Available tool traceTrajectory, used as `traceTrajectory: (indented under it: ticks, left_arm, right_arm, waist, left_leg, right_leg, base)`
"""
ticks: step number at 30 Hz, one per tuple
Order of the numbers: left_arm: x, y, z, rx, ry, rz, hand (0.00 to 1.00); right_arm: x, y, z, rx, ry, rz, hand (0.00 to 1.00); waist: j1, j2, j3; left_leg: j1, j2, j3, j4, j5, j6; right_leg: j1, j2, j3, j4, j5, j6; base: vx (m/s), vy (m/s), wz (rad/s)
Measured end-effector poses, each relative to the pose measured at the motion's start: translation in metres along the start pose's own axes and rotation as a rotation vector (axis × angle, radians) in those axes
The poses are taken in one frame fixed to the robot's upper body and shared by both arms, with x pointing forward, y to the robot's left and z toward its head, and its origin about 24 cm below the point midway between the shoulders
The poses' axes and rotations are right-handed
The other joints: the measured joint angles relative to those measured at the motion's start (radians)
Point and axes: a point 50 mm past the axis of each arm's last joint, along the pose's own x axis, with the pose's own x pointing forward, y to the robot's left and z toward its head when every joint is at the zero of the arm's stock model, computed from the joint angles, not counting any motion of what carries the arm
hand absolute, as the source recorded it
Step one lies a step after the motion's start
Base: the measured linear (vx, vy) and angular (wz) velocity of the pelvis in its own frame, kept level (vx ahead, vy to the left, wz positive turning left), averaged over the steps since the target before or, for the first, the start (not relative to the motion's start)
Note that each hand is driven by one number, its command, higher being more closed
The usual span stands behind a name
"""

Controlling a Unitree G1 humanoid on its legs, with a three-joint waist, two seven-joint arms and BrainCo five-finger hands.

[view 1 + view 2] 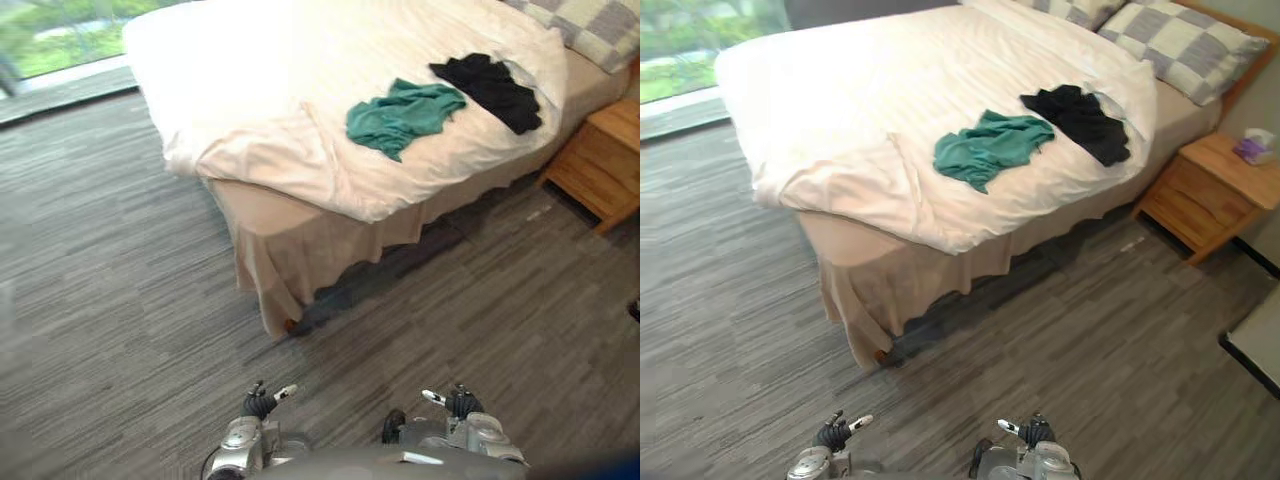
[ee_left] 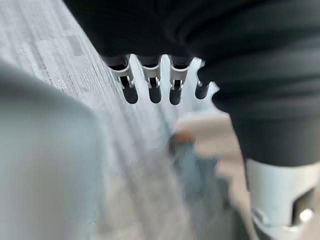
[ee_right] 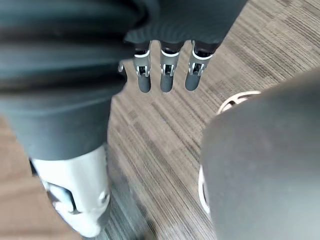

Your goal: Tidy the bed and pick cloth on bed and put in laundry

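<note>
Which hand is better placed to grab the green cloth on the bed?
Right, probably. The green cloth lies on the bed more in line with the right hand than the left hand. Both hang open, well short of it.

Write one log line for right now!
green cloth: on bed; black cloth: on bed; left hand: open, empty; right hand: open, empty

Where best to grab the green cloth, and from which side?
On the green cloth, I'd pinch the bunched fold nearest the bed edge, coming down from that side: fabric ridges up there, and the black cloth crowds its far end.
</note>
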Motion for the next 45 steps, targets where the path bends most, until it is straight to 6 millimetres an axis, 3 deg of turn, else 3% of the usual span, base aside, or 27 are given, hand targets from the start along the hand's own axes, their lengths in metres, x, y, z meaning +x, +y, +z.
traceTrajectory:
  ticks: [2, 4, 6, 7, 8, 9, 10, 12, 17, 18, 19, 20, 21, 22, 23, 24, 25, 28, 29, 30, 31, 32, 33, 35, 36, 41, 45]
  left_arm:
    - [0.000, 0.000, 0.001, -0.002, -0.010, 0.001, 0.00]
    - [0.000, -0.004, 0.004, -0.011, -0.019, -0.008, 0.00]
    - [0.001, -0.005, 0.006, -0.010, -0.026, -0.012, 0.00]
    - [0.001, -0.007, 0.005, 0.003, -0.024, -0.022, 0.00]
    - [0.000, -0.010, 0.004, 0.008, -0.017, -0.031, 0.00]
    - [0.000, -0.010, 0.004, 0.014, -0.017, -0.032, 0.00]
    - [0.001, -0.007, 0.007, 0.027, -0.027, -0.026, 0.00]
    - [0.003, -0.002, 0.012, 0.048, -0.040, -0.021, 0.00]
    - [0.002, 0.000, 0.006, 0.061, -0.024, -0.020, 0.00]
    - [0.001, 0.000, 0.004, 0.068, -0.013, -0.022, 0.00]
    - [0.001, -0.002, -0.001, 0.069, 0.010, -0.025, 0.00]
    - [0.001, -0.003, -0.003, 0.071, 0.019, -0.027, 0.00]
    - [0.000, -0.003, -0.004, 0.086, 0.025, -0.031, 0.00]
    - [0.001, 0.001, -0.002, 0.113, 0.021, -0.030, 0.00]
    - [0.001, 0.002, -0.002, 0.115, 0.022, -0.029, 0.00]
    - [0.002, 0.008, -0.002, 0.125, 0.025, -0.015, 0.00]
    - [0.002, 0.010, -0.001, 0.125, 0.024, -0.010, 0.00]
    - [0.002, 0.008, -0.002, 0.118, 0.025, -0.011, 0.00]
    - [0.002, 0.007, 0.001, 0.117, 0.018, -0.012, 0.00]
    - [0.002, 0.008, 0.001, 0.118, 0.018, -0.009, 0.00]
    - [0.003, 0.014, 0.002, 0.125, 0.016, 0.003, 0.00]
    - [0.002, 0.009, -0.001, 0.111, 0.025, -0.004, 0.00]
    - [0.002, 0.006, -0.001, 0.108, 0.025, -0.012, 0.00]
    - [-0.001, -0.003, -0.008, 0.081, 0.044, -0.026, 0.00]
    - [-0.001, -0.003, -0.011, 0.079, 0.050, -0.025, 0.00]
    - [-0.001, 0.005, -0.011, 0.056, 0.049, 0.019, 0.00]
    - [-0.002, 0.016, -0.015, -0.031, 0.066, 0.073, 0.00]
  right_arm:
    - [0.000, 0.000, -0.003, -0.001, 0.015, -0.001, 0.00]
    - [0.001, -0.001, -0.002, 0.008, 0.017, -0.004, 0.00]
    - [0.001, -0.001, 0.000, 0.028, 0.017, -0.009, 0.00]
    - [0.001, -0.004, -0.002, 0.033, 0.022, -0.017, 0.00]
    - [0.000, -0.007, -0.004, 0.055, 0.022, -0.030, 0.00]
    - [0.000, -0.007, -0.003, 0.060, 0.021, -0.035, 0.00]
    - [0.000, 0.001, -0.005, 0.067, 0.026, -0.016, 0.00]
    - [-0.001, 0.008, -0.007, 0.057, 0.033, -0.003, 0.00]
    - [-0.002, 0.011, -0.010, 0.030, 0.038, 0.006, 0.00]
    - [-0.003, 0.014, -0.011, 0.030, 0.041, 0.013, 0.00]
    - [-0.002, 0.011, -0.010, 0.020, 0.036, 0.008, 0.00]
    - [-0.002, 0.010, -0.008, 0.018, 0.029, 0.005, 0.00]
    - [-0.001, 0.009, -0.002, 0.016, 0.001, 0.003, 0.00]
    - [-0.001, 0.012, 0.003, 0.020, -0.020, 0.010, 0.00]
    - [-0.001, 0.012, 0.003, 0.020, -0.021, 0.011, 0.00]
    - [-0.002, 0.018, 0.003, 0.026, -0.021, 0.023, 0.00]
    - [-0.002, 0.021, 0.003, 0.021, -0.022, 0.031, 0.00]
    - [-0.002, 0.022, 0.005, 0.005, -0.029, 0.036, 0.00]
    - [-0.001, 0.022, 0.007, -0.012, -0.035, 0.042, 0.00]
    - [-0.002, 0.023, 0.006, -0.015, -0.031, 0.044, 0.00]
    - [-0.002, 0.026, 0.002, -0.007, -0.014, 0.051, 0.00]
    - [0.000, 0.020, 0.006, -0.016, -0.018, 0.037, 0.00]
    - [0.000, 0.017, 0.006, -0.022, -0.017, 0.031, 0.00]
    - [0.001, 0.011, 0.005, -0.031, -0.011, 0.020, 0.00]
    - [0.000, 0.012, 0.004, -0.033, -0.007, 0.021, 0.00]
    - [-0.001, 0.014, -0.003, -0.047, 0.009, 0.033, 0.00]
    - [-0.003, 0.018, -0.012, -0.025, 0.040, 0.038, 0.00]
  waist:
    - [0.011, -0.003, 0.002]
    - [0.015, 0.008, 0.007]
    - [0.021, 0.001, 0.011]
    - [0.022, 0.004, 0.012]
    - [0.020, 0.020, 0.015]
    - [0.019, 0.020, 0.012]
    - [0.021, -0.024, 0.012]
    - [0.028, -0.053, 0.014]
    - [0.029, -0.059, 0.014]
    - [0.029, -0.064, 0.010]
    - [0.024, -0.051, 0.004]
    - [0.020, -0.043, -0.001]
    - [0.005, -0.046, 0.001]
    - [-0.003, -0.064, 0.007]
    - [-0.005, -0.066, 0.008]
    - [-0.014, -0.086, 0.006]
    - [-0.011, -0.096, 0.002]
    - [-0.012, -0.082, 0.002]
    - [-0.010, -0.082, 0.002]
    - [-0.010, -0.089, 0.000]
    - [-0.009, -0.116, -0.008]
    - [-0.015, -0.077, -0.016]
    - [-0.013, -0.071, -0.016]
    - [-0.012, -0.030, -0.027]
    - [-0.011, -0.027, -0.028]
    - [-0.005, -0.054, -0.056]
    - [-0.007, -0.079, -0.071]
  left_leg:
    - [-0.035, 0.030, 0.081, 0.083, 0.061, 0.005]
    - [-0.076, 0.012, 0.137, 0.066, -0.047, 0.011]
    - [-0.085, -0.043, 0.166, -0.056, -0.082, 0.007]
    - [-0.066, -0.097, 0.185, -0.253, -0.041, 0.008]
    - [-0.045, -0.130, 0.201, -0.412, 0.050, 0.083]
    - [-0.027, -0.137, 0.203, -0.437, 0.045, 0.088]
    - [0.008, -0.175, 0.203, -0.520, 0.087, 0.092]
    - [0.017, -0.204, 0.197, -0.570, 0.105, 0.105]
    - [0.143, -0.245, 0.187, -0.667, 0.112, 0.111]
    - [0.166, -0.256, 0.183, -0.706, 0.109, 0.108]
    - [0.182, -0.249, 0.181, -0.744, 0.097, 0.104]
    - [0.186, -0.240, 0.178, -0.750, 0.097, 0.104]
    - [0.199, -0.237, 0.164, -0.755, 0.097, 0.104]
    - [0.219, -0.244, 0.141, -0.750, 0.094, 0.110]
    - [0.222, -0.244, 0.138, -0.749, 0.094, 0.113]
    - [0.229, -0.241, 0.107, -0.732, 0.093, 0.127]
    - [0.227, -0.224, 0.079, -0.715, 0.094, 0.115]
    - [0.214, -0.195, 0.041, -0.705, 0.090, 0.096]
    - [0.204, -0.180, 0.027, -0.705, 0.088, 0.072]
    - [0.199, -0.183, 0.020, -0.705, 0.087, 0.062]
    - [0.188, -0.201, 0.004, -0.716, 0.087, 0.041]
    - [0.212, -0.172, -0.005, -0.750, 0.109, 0.025]
    - [0.216, -0.162, -0.005, -0.760, 0.109, 0.021]
    - [0.230, -0.125, -0.013, -0.782, 0.118, -0.002]
    - [0.243, -0.113, -0.015, -0.786, 0.116, -0.007]
    - [0.261, -0.099, -0.012, -0.796, 0.108, -0.018]
    - [0.269, -0.127, -0.008, -0.802, 0.108, -0.020]
  right_leg:
    - [0.037, -0.004, -0.007, -0.028, -0.003, -0.009]
    - [0.054, -0.008, -0.010, -0.060, -0.005, -0.025]
    - [0.059, -0.022, -0.016, -0.065, 0.007, -0.016]
    - [0.063, -0.027, -0.014, -0.068, 0.005, -0.011]
    - [0.075, -0.010, -0.011, -0.072, -0.004, 0.007]
    - [0.081, -0.010, -0.009, -0.075, -0.008, 0.014]
    - [0.085, -0.032, -0.007, -0.091, -0.005, 0.026]
    - [0.095, -0.046, -0.009, -0.120, -0.004, 0.029]
    - [0.178, -0.071, -0.001, -0.119, 0.001, 0.039]
    - [0.163, -0.083, 0.000, -0.067, -0.013, 0.062]
    - [0.094, -0.102, 0.015, 0.089, -0.037, 0.099]
    - [0.063, -0.108, 0.022, 0.159, -0.037, 0.099]
    - [-0.023, -0.135, 0.060, 0.354, -0.021, 0.108]
    - [-0.100, -0.169, 0.106, 0.545, 0.031, 0.106]
    - [-0.109, -0.171, 0.108, 0.558, 0.033, 0.103]
    - [-0.138, -0.189, 0.115, 0.643, 0.023, 0.070]
    - [-0.148, -0.187, 0.094, 0.623, -0.070, 0.061]
    - [-0.152, -0.158, 0.101, 0.426, -0.106, 0.063]
    - [-0.139, -0.123, 0.134, 0.200, -0.082, 0.072]
    - [-0.132, -0.115, 0.147, 0.128, -0.057, 0.071]
    - [-0.121, -0.111, 0.189, 0.026, 0.065, 0.101]
    - [-0.103, -0.079, 0.173, 0.003, 0.060, 0.090]
    - [-0.101, -0.072, 0.167, -0.003, 0.060, 0.089]
    - [-0.063, -0.036, 0.129, -0.033, 0.063, 0.072]
    - [-0.041, -0.023, 0.119, -0.045, 0.062, 0.068]
    - [0.008, 0.002, 0.091, -0.092, 0.056, 0.057]
    - [0.032, -0.021, 0.087, -0.126, 0.069, 0.062]
  base:
    - [0.11, -0.107, 0.25]
    - [0.17, -0.044, 0.05]
    - [0.18, 0.038, -0.11]
    - [0.16, 0.063, -0.08]
    - [0.26, 0.099, 0.01]
    - [0.23, 0.061, 0.32]
    - [0.23, 0.050, 0.35]
    - [0.19, 0.027, 0.42]
    - [0.13, -0.001, 0.09]
    - [0.01, 0.007, -0.09]
    - [-0.01, 0.018, -0.06]
    - [-0.01, 0.017, 0.10]
    - [0.05, 0.029, 0.41]
    - [0.06, 0.027, 0.41]
    - [0.13, -0.010, 0.64]
    - [0.19, -0.069, 0.73]
    - [0.22, -0.082, 0.78]
    - [0.12, -0.118, 0.46]
    - [0.10, -0.179, 0.33]
    - [0.09, -0.235, 0.42]
    - [0.11, -0.275, 0.36]
    - [0.11, -0.275, 0.30]
    - [0.14, -0.227, 0.12]
    - [0.16, -0.168, 0.25]
    - [0.18, -0.189, 0.35]
    - [0.11, -0.065, 0.15]
    - [0.07, 0.046, 0.05]
